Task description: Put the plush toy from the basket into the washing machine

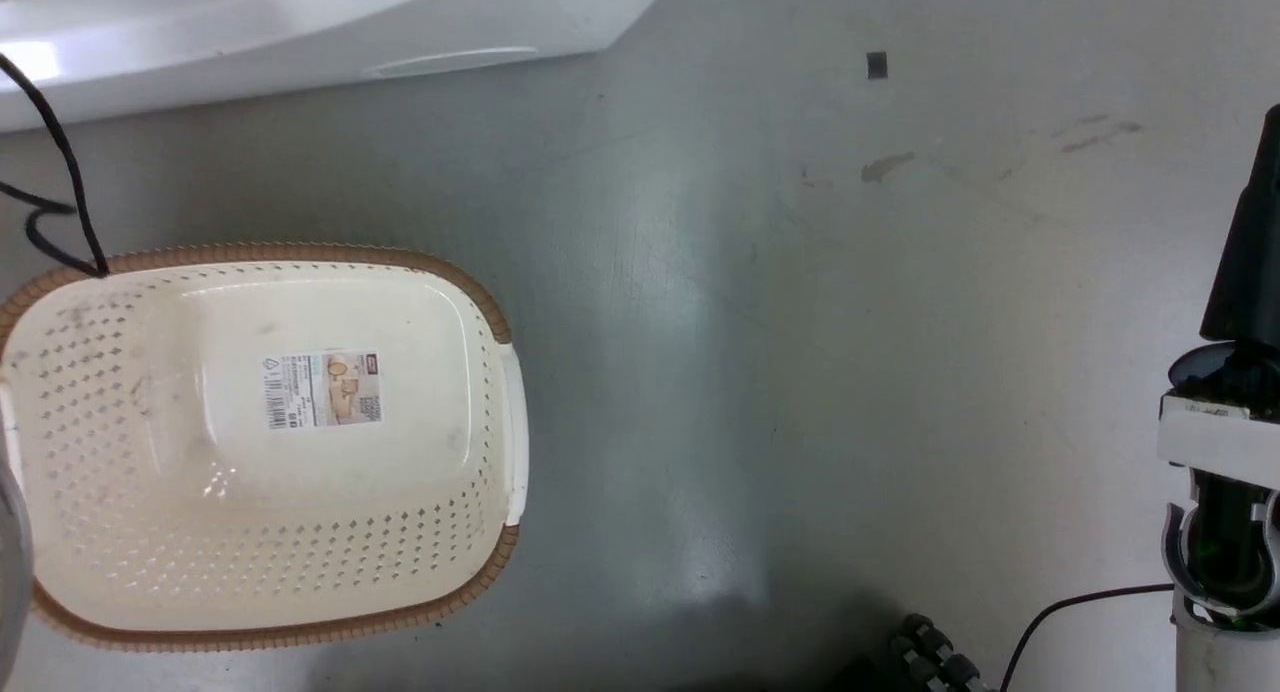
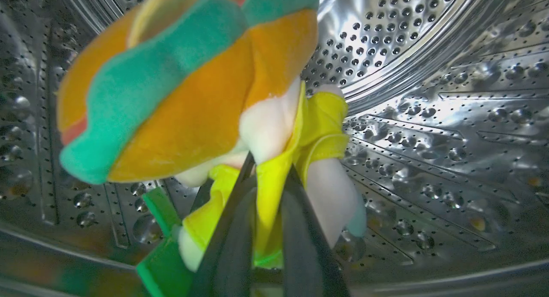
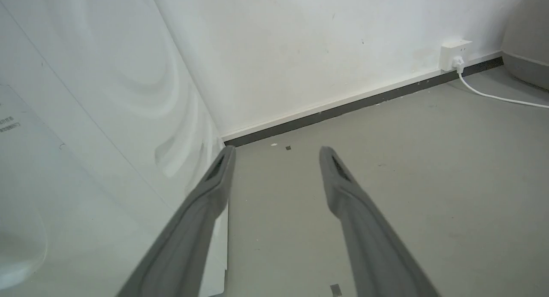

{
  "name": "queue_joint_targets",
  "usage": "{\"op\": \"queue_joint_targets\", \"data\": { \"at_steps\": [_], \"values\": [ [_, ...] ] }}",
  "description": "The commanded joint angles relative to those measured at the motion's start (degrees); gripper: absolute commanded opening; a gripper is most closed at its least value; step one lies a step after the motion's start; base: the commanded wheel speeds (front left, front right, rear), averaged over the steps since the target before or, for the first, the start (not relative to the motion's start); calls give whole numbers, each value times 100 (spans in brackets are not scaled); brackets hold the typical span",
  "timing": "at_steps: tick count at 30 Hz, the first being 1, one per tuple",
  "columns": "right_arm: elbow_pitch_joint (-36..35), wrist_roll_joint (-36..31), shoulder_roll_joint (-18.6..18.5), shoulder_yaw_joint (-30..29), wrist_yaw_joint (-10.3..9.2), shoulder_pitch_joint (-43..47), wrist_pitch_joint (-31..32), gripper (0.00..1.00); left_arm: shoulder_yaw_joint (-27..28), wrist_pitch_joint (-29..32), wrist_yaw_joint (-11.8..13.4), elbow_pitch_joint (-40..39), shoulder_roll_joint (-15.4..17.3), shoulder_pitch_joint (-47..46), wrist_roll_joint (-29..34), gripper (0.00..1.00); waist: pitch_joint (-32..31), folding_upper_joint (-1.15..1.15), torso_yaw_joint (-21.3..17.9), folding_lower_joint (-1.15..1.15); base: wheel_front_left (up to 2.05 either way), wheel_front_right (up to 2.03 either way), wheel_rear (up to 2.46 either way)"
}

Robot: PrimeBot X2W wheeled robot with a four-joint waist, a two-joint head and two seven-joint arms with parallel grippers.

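The plush toy is clamped in the left claw, steel drum beyond, for release; the right claw is spread apart.

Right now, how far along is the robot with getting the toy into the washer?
Done: the basket holds just its printed label. In hand: the left gripper is shut on the plush toy by its yellow body, inside the drum of the washing machine. Left: letting go and pulling the arm out. The right gripper hangs open above the floor.
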Motion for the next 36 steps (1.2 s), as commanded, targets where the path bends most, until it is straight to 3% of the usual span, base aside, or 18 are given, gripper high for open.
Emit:
{"op": "queue_joint_targets", "data": {
  "at_steps": [1,3,4,12,18,25,36],
  "values": [
    [-31,42,-3,8,5,-106,-24,100,-21,-32,15,84,40,-141,33,0,73,0,-49,-1,0,0,0],
    [-21,40,-3,3,5,-113,-24,100,-12,-32,2,224,52,-220,11,0,77,0,-53,-1,0,0,0],
    [-15,37,-3,-5,5,-111,-24,100,-5,-32,23,249,63,-246,12,100,70,0,-47,-1,0,0,0],
    [58,-45,-3,-21,5,-64,-24,100,32,-32,-53,288,-20,106,-35,100,-331,0,83,-1,0,0,0],
    [119,-136,-3,36,5,105,-24,100,68,-32,-82,-59,-184,1076,4,100,-1045,0,210,-1,0,0,0],
    [177,-337,-3,61,5,466,-24,100,179,-32,-27,-1169,-658,2692,61,100,-1897,0,493,-1,0,0,0],
    [388,-707,-3,179,5,1099,-24,100,187,-33,-145,-2889,-1312,4955,366,100,-3148,0,871,-1,0,0,0]
  ]
}}
